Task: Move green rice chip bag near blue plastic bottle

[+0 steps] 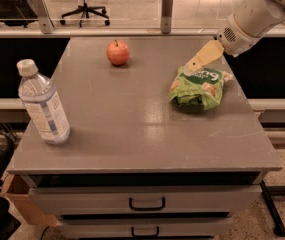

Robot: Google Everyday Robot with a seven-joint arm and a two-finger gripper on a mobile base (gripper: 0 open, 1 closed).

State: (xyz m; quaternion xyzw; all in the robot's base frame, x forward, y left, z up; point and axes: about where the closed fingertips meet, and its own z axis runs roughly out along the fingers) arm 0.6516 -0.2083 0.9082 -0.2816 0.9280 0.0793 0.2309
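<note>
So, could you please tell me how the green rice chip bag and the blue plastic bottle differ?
The green rice chip bag lies low and crumpled at the right of the view; the blue plastic bottle stands upright at front left. The bag is opaque green, the bottle clear with a white cap. The end effector is at the bag's back edge, far from the bottle. Both rest on the grey table.

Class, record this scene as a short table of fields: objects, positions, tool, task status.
Surface: grey table with drawers below
Bag: green rice chip bag, right side, lying flat
Bottle: blue plastic bottle, upright, front left corner
Apple: red apple, rear centre
Tool: tool at the bag's rear edge; contact unclear
Status: bag apart from bottle, not yet moved
</note>
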